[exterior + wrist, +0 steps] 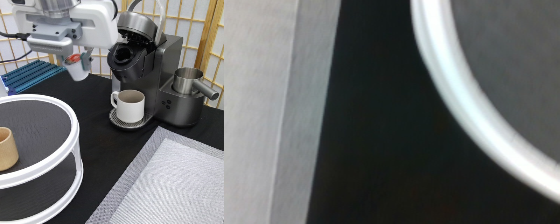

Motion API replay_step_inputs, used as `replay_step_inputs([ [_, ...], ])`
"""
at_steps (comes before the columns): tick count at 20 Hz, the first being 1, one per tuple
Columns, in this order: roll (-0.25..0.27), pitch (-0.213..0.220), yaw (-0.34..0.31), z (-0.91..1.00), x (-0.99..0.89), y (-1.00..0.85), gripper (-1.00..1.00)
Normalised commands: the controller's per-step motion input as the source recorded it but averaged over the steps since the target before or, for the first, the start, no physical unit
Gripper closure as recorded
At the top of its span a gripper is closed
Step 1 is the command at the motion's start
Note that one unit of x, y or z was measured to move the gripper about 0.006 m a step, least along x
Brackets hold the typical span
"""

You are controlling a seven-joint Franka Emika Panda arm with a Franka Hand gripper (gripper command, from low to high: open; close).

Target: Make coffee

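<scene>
Tan cup (7, 148) sits nearest you on the round white-rimmed tray (60, 162) at the exterior view's left. Beyond, your white mug (131, 105) stands under the open-lidded coffee machine (150, 70). Your gripper (76, 62) hangs high, left of the machine, pinched around a small white pod (78, 70).

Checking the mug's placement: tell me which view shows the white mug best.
The exterior view: the white mug stands whole on the coffee machine drip tray. The wrist view misses it, showing a white rim and dark table.
</scene>
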Motion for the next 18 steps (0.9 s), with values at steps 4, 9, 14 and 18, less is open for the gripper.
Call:
replay_step_inputs([
  [4,0.204,-0.001,0.0,0.44,0.0,0.54,1.0],
  [9,0.146,0.014,0.0,0.46,0.08,0.69,1.0],
  [14,0.099,0.05,0.0,0.3,0.21,0.73,1.0],
  [18,0.078,0.052,0.0,0.15,0.14,0.69,1.0],
])
